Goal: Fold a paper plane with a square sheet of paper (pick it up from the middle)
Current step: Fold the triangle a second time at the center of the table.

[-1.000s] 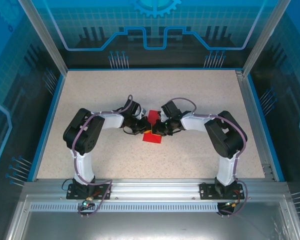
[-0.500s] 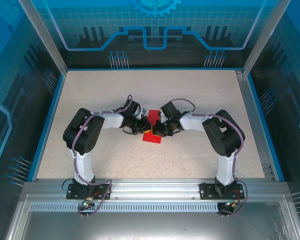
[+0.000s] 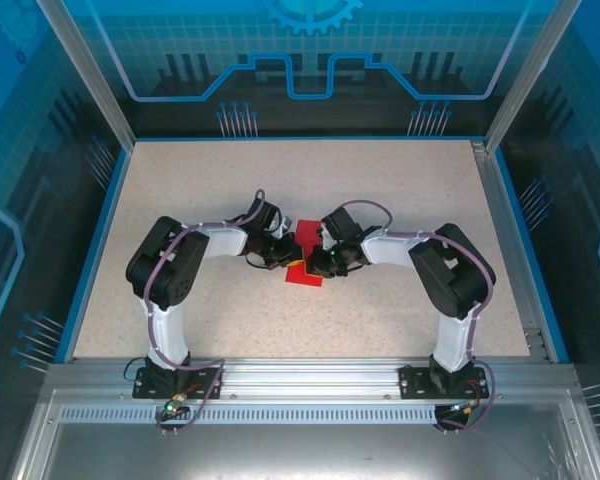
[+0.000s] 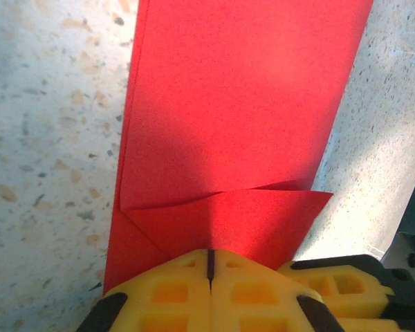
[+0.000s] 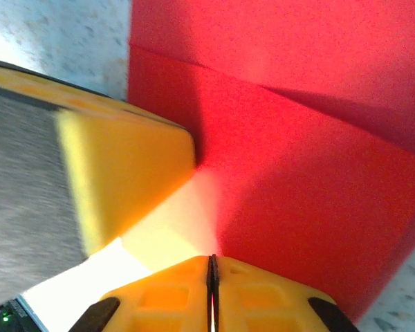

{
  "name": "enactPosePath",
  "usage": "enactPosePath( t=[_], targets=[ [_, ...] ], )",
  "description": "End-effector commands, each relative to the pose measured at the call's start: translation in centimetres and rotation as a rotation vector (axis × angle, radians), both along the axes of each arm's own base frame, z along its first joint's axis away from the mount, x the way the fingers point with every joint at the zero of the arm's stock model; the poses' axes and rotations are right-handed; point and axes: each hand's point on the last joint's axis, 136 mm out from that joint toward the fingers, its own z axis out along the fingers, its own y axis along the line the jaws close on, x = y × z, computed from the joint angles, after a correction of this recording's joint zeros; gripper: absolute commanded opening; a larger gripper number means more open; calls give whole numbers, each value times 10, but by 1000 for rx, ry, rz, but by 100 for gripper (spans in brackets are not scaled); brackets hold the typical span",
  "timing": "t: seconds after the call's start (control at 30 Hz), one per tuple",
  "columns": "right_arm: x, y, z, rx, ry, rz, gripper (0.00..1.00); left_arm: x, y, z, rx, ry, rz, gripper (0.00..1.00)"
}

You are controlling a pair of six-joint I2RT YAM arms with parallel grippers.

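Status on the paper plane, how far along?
Early to mid fold. Done: the red paper is already folded into a narrower strip, with an overlapping flap creased near its end. In hand: left gripper, fingers shut, and right gripper, slightly open, sit at the paper's layers. Left: no pointed dart shape yet, so nose and wing folds likely remain.

light: bright | shadow: diagonal across paper (image 4: 235, 104) | blur: right wrist view, left edge
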Motion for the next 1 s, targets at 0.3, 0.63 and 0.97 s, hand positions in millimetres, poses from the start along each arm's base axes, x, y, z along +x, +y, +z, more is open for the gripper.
enactPosePath(
  t=[0.3,0.63,0.97],
  targets=[
    [-27,-7,9,48,11,32,12,-9,3,-11,38,40,-8,2],
    [-44,-21,-23,35,92,-2,11,-9,2,-10,36,42,-7,2],
    [-52,-35,-33,8,95,-28,11,-9,2,-12,36,45,-6,2]
  ],
)
